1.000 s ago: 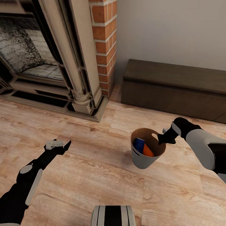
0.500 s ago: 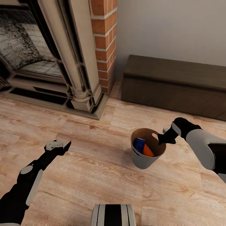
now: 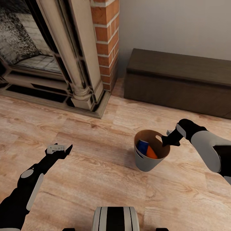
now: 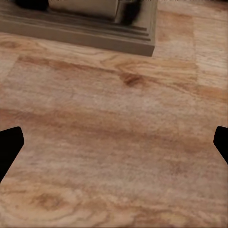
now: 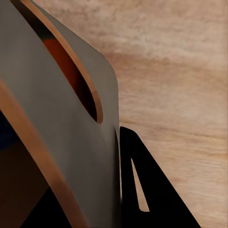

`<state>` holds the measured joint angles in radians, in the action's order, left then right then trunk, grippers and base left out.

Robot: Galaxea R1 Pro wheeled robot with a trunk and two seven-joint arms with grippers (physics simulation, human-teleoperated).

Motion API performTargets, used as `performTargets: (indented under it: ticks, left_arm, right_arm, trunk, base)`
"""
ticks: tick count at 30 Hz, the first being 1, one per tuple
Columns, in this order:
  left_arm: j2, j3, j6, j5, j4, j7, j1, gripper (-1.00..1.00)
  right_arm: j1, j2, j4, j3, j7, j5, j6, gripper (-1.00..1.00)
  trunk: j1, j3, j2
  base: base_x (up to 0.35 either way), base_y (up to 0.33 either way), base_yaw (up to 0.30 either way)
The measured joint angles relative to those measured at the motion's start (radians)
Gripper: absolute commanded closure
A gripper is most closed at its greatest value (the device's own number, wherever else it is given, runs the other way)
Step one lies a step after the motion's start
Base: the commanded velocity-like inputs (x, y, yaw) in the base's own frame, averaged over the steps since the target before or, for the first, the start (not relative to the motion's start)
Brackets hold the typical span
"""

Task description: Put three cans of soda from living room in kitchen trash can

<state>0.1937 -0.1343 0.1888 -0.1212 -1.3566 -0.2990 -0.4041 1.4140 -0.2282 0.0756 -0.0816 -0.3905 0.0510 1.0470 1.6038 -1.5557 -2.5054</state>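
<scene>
Soda cans, apparently two, lie in the bin, right fingers clamping its rim, left fingers spread wide.

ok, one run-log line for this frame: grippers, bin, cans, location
loc: living room, by fireplace | right gripper: shut on trash can rim | left gripper: open, empty | in bin: blue can, orange can

No legible text, label or number anywhere (cans in the bin too small to read)
</scene>
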Motion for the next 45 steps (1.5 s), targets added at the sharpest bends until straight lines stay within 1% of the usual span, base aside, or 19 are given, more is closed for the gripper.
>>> performTargets:
  ticks: [16, 20, 36, 37, 38, 39, 40, 41, 42, 43, 45]
  left_arm:
    - [0.0, 0.0, -0.001, -0.001, 0.0, 0.0, 0.0, -1.0]
    - [0.0, 0.0, 0.0, 0.0, 0.001, -0.001, 0.0, -1.0]
    - [0.0, 0.001, -0.002, -0.001, 0.001, -0.005, 0.0, -1.0]
    - [0.0, 0.0, -0.002, -0.001, 0.001, -0.005, 0.0, -1.0]
    - [0.0, 0.0, -0.002, -0.002, 0.002, -0.005, 0.0, -1.0]
    - [0.0, 0.001, -0.002, -0.001, 0.002, -0.004, -0.001, -1.0]
    - [0.0, 0.001, -0.002, -0.002, 0.002, -0.004, -0.001, -1.0]
    - [0.0, 0.001, -0.002, -0.002, 0.002, -0.003, -0.001, -1.0]
    - [0.0, 0.001, -0.002, -0.002, 0.002, -0.003, -0.001, -1.0]
    - [0.0, 0.001, -0.002, -0.002, 0.002, -0.002, -0.001, -1.0]
    - [0.0, 0.001, -0.003, -0.002, 0.002, -0.002, -0.001, -1.0]
  right_arm:
    - [-0.003, 0.0, 0.004, -0.001, 0.0, -0.002, 0.0, 1.0]
    - [0.002, 0.0, 0.004, -0.001, 0.0, -0.003, 0.0, 1.0]
    - [0.002, 0.0, 0.004, -0.002, 0.0, -0.003, 0.0, 1.0]
    - [0.002, 0.0, 0.004, -0.002, 0.0, -0.003, 0.0, -1.0]
    - [0.012, 0.002, 0.017, 0.012, 0.0, 0.063, 0.0, -1.0]
    - [0.014, 0.003, 0.027, 0.013, 0.005, 0.068, 0.0, -1.0]
    - [0.008, 0.003, 0.022, 0.015, 0.004, 0.067, 0.0, -1.0]
    - [-0.009, 0.003, 0.023, 0.007, 0.004, 0.077, -0.008, -1.0]
    - [-0.027, 0.002, 0.023, -0.007, 0.004, 0.095, -0.01, -1.0]
    - [-0.041, -0.001, 0.025, -0.008, 0.005, 0.102, -0.011, -1.0]
    - [-0.042, -0.003, 0.028, 0.0, 0.003, 0.091, -0.01, -1.0]
  trunk:
    - [-0.001, 0.0, 0.0]
    - [-0.01, -0.015, -0.001]
    - [-0.01, -0.015, -0.001]
    - [-0.01, -0.015, -0.001]
    - [0.001, -0.016, -0.001]
    - [0.008, -0.016, -0.001]
    - [0.007, -0.016, -0.001]
    - [0.008, -0.016, -0.001]
    - [0.007, -0.016, -0.001]
    - [0.008, -0.016, -0.001]
    - [0.007, -0.016, -0.001]
  base:
    - [0.0, 0.0, 0.0]
    - [0.0, 0.0, 0.0]
    - [0.0, 0.0, 0.0]
    - [0.0, 0.0, 0.0]
    - [0.0, 0.0, 0.0]
    - [0.0, 0.0, 0.0]
    - [0.0, 0.0, 0.0]
    - [0.0, 0.0, 0.0]
    - [0.0, 0.0, 0.0]
    - [0.0, 0.0, 0.0]
    - [0.0, 0.0, 0.0]
